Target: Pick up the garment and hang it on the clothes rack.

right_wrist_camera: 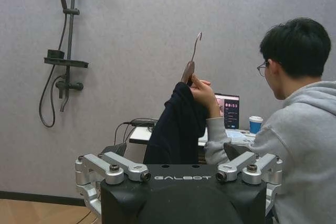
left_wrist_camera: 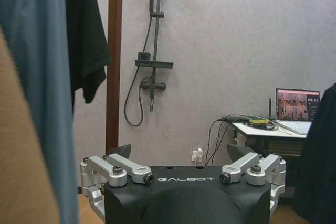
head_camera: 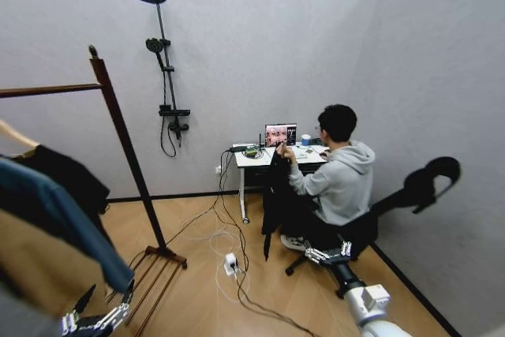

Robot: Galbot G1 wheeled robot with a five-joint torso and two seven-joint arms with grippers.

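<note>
Nothing's really done yet: the black garment (head_camera: 276,195) is far off by the desk, held up on its hanger by a person's hand (right_wrist_camera: 202,92), while the right gripper (head_camera: 327,255) and left gripper (head_camera: 96,321) both sit open and empty, rack (head_camera: 130,163) on the left waiting.

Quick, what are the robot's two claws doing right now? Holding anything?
Left gripper: open, holding nothing, low beside the clothes rack.
Right gripper: open, holding nothing; a person's hand holds up the black garment ahead.
</note>
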